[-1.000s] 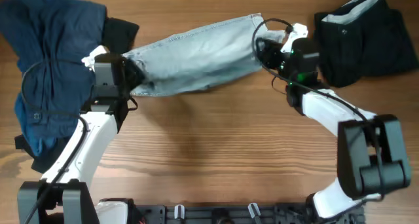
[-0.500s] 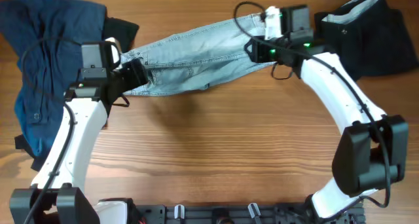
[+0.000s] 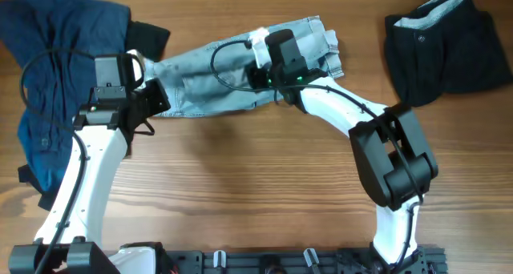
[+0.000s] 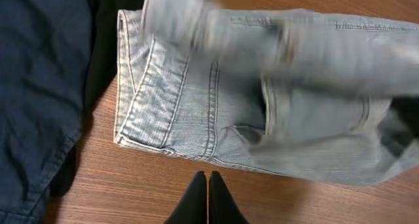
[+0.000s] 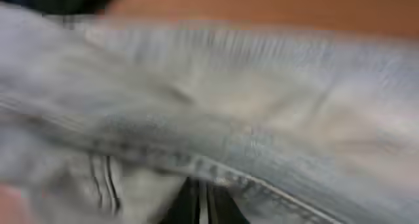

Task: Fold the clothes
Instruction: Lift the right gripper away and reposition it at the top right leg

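The pale denim shorts (image 3: 210, 80) lie across the back of the table, waistband to the left and cuffed hems (image 3: 325, 46) to the right. My left gripper (image 3: 159, 98) is shut and empty. Its fingertips (image 4: 208, 178) hover over bare wood just short of the waistband corner (image 4: 141, 135). My right gripper (image 3: 258, 72) is over the middle of the shorts. In the blurred right wrist view it (image 5: 200, 186) is shut, with a denim seam (image 5: 262, 178) across its tips. A blurred upper layer of denim (image 4: 275, 47) shows in the left wrist view.
A dark navy garment (image 3: 56, 66) is heaped at the back left, beside a black one (image 3: 148, 38) that touches the waistband. Another black garment (image 3: 445, 46) lies at the back right. Bare wooden tabletop (image 3: 256, 186) fills the front half.
Both grippers have gone from open to shut. The right arm has swung left from the shorts' hem end to their middle. The left gripper has shifted only slightly by the waistband.
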`<action>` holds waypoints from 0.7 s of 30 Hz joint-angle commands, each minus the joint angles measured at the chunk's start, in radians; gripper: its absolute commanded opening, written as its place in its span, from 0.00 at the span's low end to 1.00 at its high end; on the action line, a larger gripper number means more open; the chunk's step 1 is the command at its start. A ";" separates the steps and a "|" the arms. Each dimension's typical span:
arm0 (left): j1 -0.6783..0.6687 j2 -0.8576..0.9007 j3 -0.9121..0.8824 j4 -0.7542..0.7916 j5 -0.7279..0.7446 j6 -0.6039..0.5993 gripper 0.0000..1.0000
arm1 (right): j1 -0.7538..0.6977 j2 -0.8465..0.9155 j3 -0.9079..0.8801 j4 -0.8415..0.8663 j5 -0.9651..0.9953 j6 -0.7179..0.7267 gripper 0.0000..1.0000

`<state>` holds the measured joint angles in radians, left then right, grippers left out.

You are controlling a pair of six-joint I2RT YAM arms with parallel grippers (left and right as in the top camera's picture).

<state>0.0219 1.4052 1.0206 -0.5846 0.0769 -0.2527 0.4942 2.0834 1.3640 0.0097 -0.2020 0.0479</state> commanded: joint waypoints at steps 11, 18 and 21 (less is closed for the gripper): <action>-0.068 0.027 0.011 0.045 -0.003 -0.016 0.04 | -0.145 0.011 0.245 -0.344 0.033 0.132 0.82; -0.103 0.152 0.011 0.056 -0.003 -0.017 0.04 | -0.174 0.034 0.244 -0.571 0.208 0.280 0.85; -0.103 0.152 0.011 0.058 -0.003 -0.017 0.04 | -0.207 0.054 0.244 -0.559 0.248 0.461 0.58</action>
<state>-0.0780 1.5543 1.0206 -0.5304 0.0769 -0.2569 0.3222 2.0956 1.5906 -0.5613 -0.0257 0.3344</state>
